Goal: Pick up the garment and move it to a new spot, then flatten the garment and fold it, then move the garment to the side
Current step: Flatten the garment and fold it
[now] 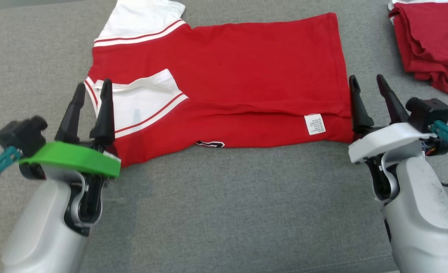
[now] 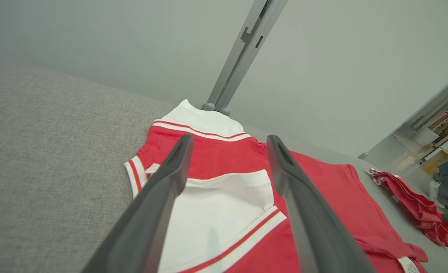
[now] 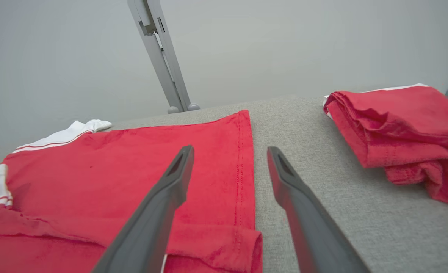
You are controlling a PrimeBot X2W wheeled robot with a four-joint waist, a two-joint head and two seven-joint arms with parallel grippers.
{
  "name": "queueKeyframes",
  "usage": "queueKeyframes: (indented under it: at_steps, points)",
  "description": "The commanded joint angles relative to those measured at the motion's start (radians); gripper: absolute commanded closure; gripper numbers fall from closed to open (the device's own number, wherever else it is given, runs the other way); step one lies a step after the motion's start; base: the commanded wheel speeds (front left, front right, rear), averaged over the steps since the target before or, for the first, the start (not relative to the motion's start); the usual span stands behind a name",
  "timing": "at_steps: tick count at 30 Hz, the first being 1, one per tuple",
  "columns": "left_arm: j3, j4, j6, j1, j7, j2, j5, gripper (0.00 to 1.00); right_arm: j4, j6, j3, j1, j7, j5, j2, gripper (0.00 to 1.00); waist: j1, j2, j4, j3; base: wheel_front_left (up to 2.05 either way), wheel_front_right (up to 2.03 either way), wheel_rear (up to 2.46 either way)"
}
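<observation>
Grey cloth surface [image 1: 224, 212] before us | garment [image 1: 246, 76] lies flat mid-surface, near edge folded over, white sleeve on our left | our left gripper [image 1: 94, 86] fingers spread over sleeve | our right gripper [image 1: 367, 79] fingers spread at hem | red pile [image 1: 432, 41] far right

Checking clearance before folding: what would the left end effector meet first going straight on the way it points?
Probably the grey upright panel behind the red cloth T-shirt, straight ahead of the left end effector; height is unclear.
</observation>
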State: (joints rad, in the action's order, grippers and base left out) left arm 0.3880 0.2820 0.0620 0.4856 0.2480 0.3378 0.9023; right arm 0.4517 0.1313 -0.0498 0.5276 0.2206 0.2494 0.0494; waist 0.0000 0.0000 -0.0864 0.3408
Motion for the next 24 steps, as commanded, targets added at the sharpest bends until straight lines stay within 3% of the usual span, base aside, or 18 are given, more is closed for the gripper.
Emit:
queueKeyframes:
  at_steps: [1,7,13,18,24]
  points:
    - [-0.009,-0.015,-0.005,-0.036,0.008,0.010,-0.006,0.00,-0.016,-0.001,-0.008,-0.031,0.008,-0.019,0.003,0.00,0.0000,0.0000,0.006,-0.013,0.00,0.00,0.00]
    - [-0.030,-0.095,-0.053,-0.199,-0.003,0.026,0.028,0.00,-0.113,-0.001,-0.029,-0.141,0.000,-0.065,0.003,0.00,0.0000,0.0000,0.027,-0.056,0.00,0.00,0.00]
    - [-0.017,-0.147,-0.104,-0.333,-0.085,0.020,0.097,0.00,-0.187,-0.001,-0.025,-0.254,-0.044,-0.055,0.003,0.00,0.0000,0.0000,0.043,-0.091,0.00,0.00,0.00]
    - [-0.019,-0.148,-0.130,-0.369,-0.143,0.000,0.160,0.00,-0.220,-0.001,-0.013,-0.298,-0.071,-0.041,0.003,0.00,0.0000,0.0000,0.036,-0.096,0.00,0.00,0.00]
    - [-0.029,-0.087,-0.132,-0.324,-0.174,-0.013,0.198,0.00,-0.244,-0.001,0.009,-0.295,-0.096,-0.048,0.003,0.00,0.0000,0.0000,0.004,-0.071,0.00,0.00,0.00]
